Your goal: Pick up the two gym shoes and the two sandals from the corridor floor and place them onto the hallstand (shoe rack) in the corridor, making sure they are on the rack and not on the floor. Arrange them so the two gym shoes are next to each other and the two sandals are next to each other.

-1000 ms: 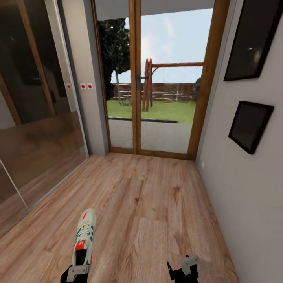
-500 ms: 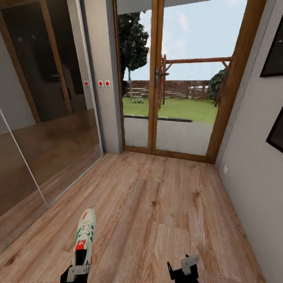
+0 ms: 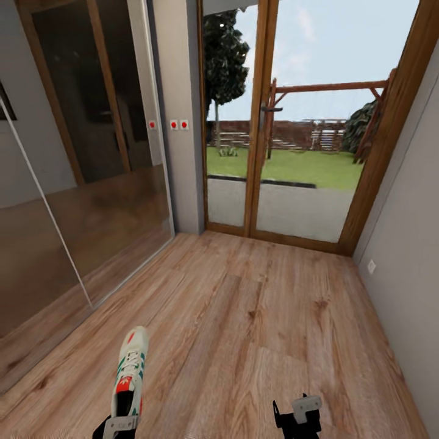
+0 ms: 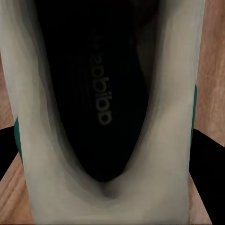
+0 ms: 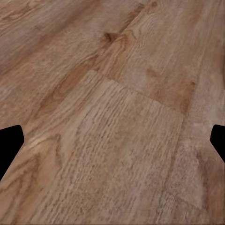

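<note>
One white gym shoe (image 3: 130,372) with green stripes and a red-orange tongue patch hangs toe-forward over the corridor floor (image 3: 256,317), low on the left of the head view. My left gripper (image 3: 121,424) is shut on its heel end. In the left wrist view the shoe's dark insole (image 4: 103,93) sits inside the white collar, with black fingers (image 4: 208,164) at its sides. My right gripper (image 3: 299,414) is open and holds nothing; its fingertips (image 5: 9,140) stand wide apart over bare planks. The sandals and the hallstand are out of view.
A wood-framed glass double door (image 3: 292,152) to a garden closes the corridor's far end. Mirrored sliding panels (image 3: 79,183) line the left side and a plain grey wall (image 3: 408,244) with a socket (image 3: 371,266) lines the right. Red switches (image 3: 178,124) sit beside the door.
The whole picture has slid to the right, so the camera has turned left. The shoe stays in my left gripper and both grippers keep their places in the view.
</note>
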Controlling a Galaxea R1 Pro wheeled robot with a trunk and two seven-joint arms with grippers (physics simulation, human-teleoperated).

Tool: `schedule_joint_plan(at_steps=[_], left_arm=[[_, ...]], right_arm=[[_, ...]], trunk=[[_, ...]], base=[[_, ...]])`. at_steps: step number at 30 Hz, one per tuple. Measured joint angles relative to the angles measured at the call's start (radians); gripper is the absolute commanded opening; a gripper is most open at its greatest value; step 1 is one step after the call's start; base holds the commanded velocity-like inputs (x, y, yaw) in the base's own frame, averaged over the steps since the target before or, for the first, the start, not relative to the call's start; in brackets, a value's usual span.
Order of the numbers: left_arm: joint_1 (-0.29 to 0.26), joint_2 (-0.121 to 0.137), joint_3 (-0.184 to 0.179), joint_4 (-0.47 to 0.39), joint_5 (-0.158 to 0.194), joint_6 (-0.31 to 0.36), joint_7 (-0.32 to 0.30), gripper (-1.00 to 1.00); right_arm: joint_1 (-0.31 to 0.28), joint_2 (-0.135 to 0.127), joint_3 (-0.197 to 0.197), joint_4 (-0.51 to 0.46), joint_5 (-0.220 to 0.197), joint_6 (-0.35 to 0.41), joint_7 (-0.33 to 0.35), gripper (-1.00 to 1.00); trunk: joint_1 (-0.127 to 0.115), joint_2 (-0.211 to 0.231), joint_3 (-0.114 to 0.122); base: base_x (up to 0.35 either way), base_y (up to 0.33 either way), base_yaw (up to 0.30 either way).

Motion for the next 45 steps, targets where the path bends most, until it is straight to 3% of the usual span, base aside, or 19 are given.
schedule_joint_plan(at_steps=[6, 9, 12, 15, 23, 32, 45], left_arm=[[0.0, 0.001, -0.001, 0.033, -0.003, -0.005, -0.001, -1.0], [0.0, 0.001, -0.002, 0.037, -0.016, -0.005, -0.001, -1.0], [0.0, 0.001, -0.001, 0.038, -0.034, -0.005, -0.001, -1.0], [0.0, 0.001, -0.001, 0.039, -0.038, -0.006, -0.001, -1.0], [0.0, 0.002, 0.001, 0.04, -0.032, -0.012, 0.001, -1.0], [0.009, 0.002, 0.002, 0.061, -0.024, -0.087, 0.006, -1.0], [0.012, 0.001, 0.008, 0.063, -0.023, -0.092, 0.006, -1.0]], right_arm=[[0.0, 0.0, -0.002, -0.001, -0.005, 0.0, -0.015, 1.0], [0.0, -0.002, -0.012, -0.001, -0.065, 0.002, -0.021, 1.0], [0.0, -0.01, -0.016, -0.001, -0.156, 0.002, -0.019, 1.0], [0.0, -0.012, -0.015, 0.0, -0.181, 0.002, -0.016, 1.0], [0.0, -0.012, -0.012, 0.0, -0.195, 0.003, -0.016, 1.0], [0.0, -0.011, -0.011, 0.0, -0.196, 0.003, -0.017, 1.0], [0.0, -0.011, -0.012, 0.0, -0.196, 0.003, -0.017, 1.0]], trunk=[[0.0, 0.0, -0.008], [0.0, 0.0, -0.011], [0.0, 0.0, -0.015], [0.0, 0.0, -0.019], [0.0, 0.0, -0.029], [0.0, 0.0, -0.037], [0.0, 0.0, -0.043]], base=[[0.0, 0.0, 0.185], [0.0, 0.0, 0.185], [0.0, 0.0, 0.175], [0.0, 0.0, 0.17], [0.0, 0.0, 0.176], [0.0, 0.0, 0.252], [0.0, 0.0, 0.277]])
